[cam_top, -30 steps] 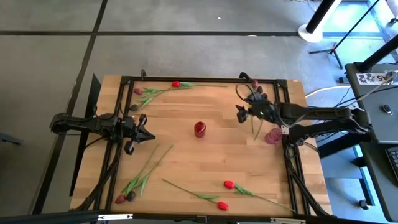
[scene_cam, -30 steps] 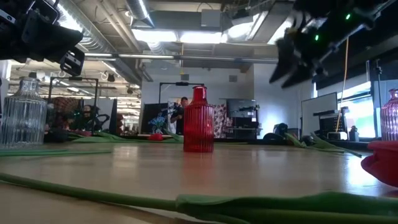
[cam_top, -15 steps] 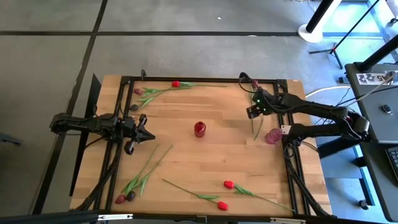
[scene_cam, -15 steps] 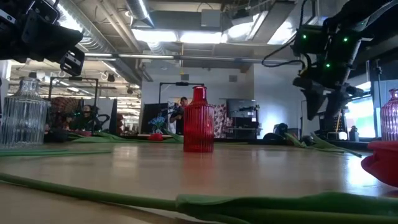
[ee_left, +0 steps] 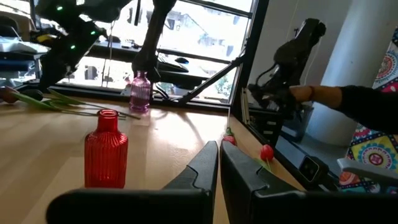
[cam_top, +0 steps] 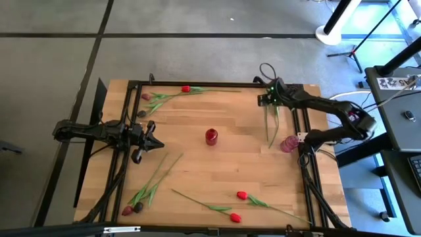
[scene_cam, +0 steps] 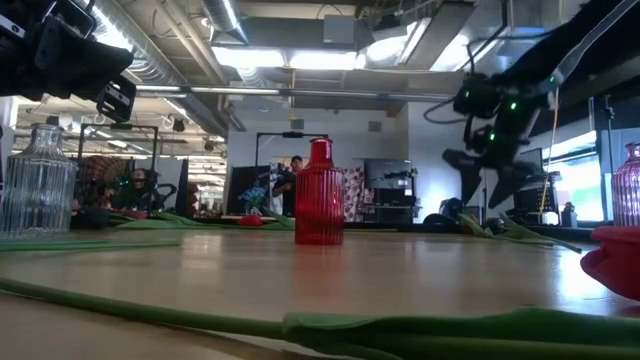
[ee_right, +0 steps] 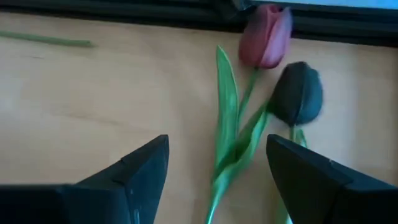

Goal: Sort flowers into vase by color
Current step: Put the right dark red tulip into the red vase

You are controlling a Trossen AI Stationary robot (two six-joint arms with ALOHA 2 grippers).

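My right gripper [ee_right: 217, 180] is open and hovers by the table's far right corner [cam_top: 266, 100]. It touches nothing. Below it lie two tulips: a maroon-purple head [ee_right: 264, 36] and a near-black head [ee_right: 297, 93], with green leaves [ee_right: 229, 118] between my fingers' line. Their stems [cam_top: 272, 128] run toward the pink vase [cam_top: 288, 143]. The red vase [cam_top: 211, 136] stands mid-table. My left gripper [cam_top: 158, 143] waits shut at the left, level above the table [ee_left: 219, 168].
More tulips lie at the far left [cam_top: 164, 95], the near left [cam_top: 148, 187] and the near edge, where the heads are red [cam_top: 242, 195] [cam_top: 235, 217]. A clear ribbed vase [scene_cam: 38, 180] stands near my left arm. A person's sleeve [ee_left: 367, 102] shows beyond the table.
My right gripper has moved from beside the pink vase toward the table's far edge. It has tipped to point down over the two tulip heads in the far right corner. The flowers and vases have stayed where they were.
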